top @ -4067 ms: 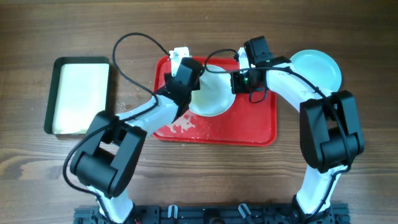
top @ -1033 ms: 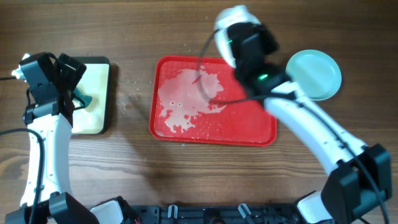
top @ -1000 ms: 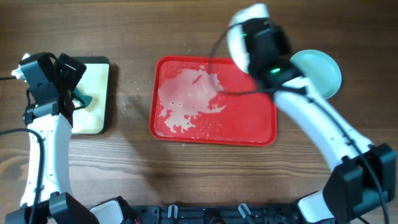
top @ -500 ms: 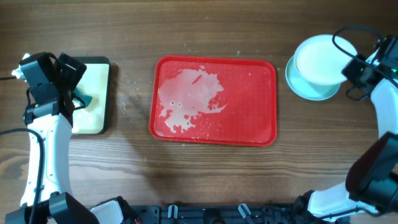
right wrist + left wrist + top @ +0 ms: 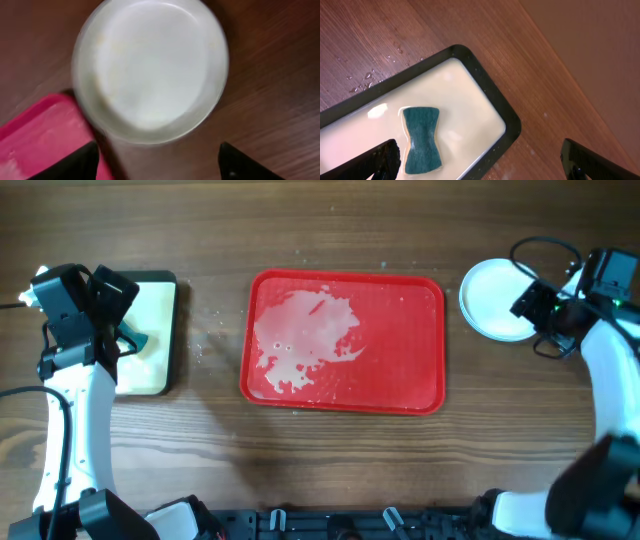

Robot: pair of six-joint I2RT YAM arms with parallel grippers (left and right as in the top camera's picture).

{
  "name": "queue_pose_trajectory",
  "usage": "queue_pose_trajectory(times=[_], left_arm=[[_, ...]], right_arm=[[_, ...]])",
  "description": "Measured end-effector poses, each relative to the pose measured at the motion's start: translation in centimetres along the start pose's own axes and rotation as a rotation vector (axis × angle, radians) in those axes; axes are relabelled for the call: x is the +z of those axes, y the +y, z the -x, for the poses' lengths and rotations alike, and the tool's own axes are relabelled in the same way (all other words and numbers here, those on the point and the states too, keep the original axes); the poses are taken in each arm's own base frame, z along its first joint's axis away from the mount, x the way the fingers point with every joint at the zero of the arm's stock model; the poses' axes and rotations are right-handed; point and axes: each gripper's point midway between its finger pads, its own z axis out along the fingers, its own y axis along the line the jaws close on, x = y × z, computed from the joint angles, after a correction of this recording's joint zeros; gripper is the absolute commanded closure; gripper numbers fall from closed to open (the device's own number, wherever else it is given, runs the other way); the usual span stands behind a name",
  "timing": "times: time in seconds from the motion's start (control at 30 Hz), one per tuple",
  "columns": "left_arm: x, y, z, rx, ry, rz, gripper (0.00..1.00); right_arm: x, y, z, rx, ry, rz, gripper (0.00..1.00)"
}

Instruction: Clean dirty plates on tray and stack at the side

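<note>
The red tray point(image 5: 400, 385) lies mid-table with no plate on it, smeared with white soapy residue point(image 5: 300, 335). Right of it, a white plate point(image 5: 495, 295) tops the stack of plates on the wood; it fills the right wrist view as plate point(image 5: 150, 70). My right gripper point(image 5: 526, 306) sits at the plate's right edge, open and holding nothing point(image 5: 160, 167). At the far left, my left gripper point(image 5: 110, 305) hangs open above the cream tray point(image 5: 485, 90), its jaws wide apart point(image 5: 480, 170).
A teal sponge point(image 5: 422, 140) lies in the dark-rimmed cream tray point(image 5: 170, 330). Water droplets point(image 5: 205, 340) speckle the wood between the two trays. The red tray's corner point(image 5: 40, 140) shows beside the plate stack.
My right arm carried the white plate from over the red tray to the stack at the right, then opened and let it go. The left arm moved from over the red tray to above the cream tray.
</note>
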Motion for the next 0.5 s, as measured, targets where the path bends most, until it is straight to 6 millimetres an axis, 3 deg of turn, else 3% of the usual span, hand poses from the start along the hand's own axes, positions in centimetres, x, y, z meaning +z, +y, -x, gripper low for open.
queue_pose_trajectory(times=[0.03,0.07,0.13,0.2,0.3,0.5], left_arm=[[0.0,0.0,0.0,0.0,0.0,0.0,0.0],[0.0,0.0,0.0,0.0,0.001,0.001,0.0],[0.0,0.0,0.0,0.0,-0.001,0.0,0.0],[0.0,0.0,-0.1,0.0,0.002,0.002,0.0],[0.0,0.0,0.0,0.0,0.001,0.0,0.0],[0.0,0.0,0.0,0.0,0.001,0.0,0.0]], right_arm=[[-2.8,2.3,-1.0,-0.049,-0.023,0.037,0.0],[-6.2,5.6,-2.4,-0.118,-0.067,0.099,0.0],[-8.4,7.3,-4.7,-0.164,-0.064,0.116,0.01],[-11.3,10.7,-7.8,-0.218,-0.056,0.222,0.0],[-12.1,12.0,-9.4,-0.132,-0.018,0.267,0.0],[-11.4,11.8,-10.0,-0.034,0.037,0.248,0.0]])
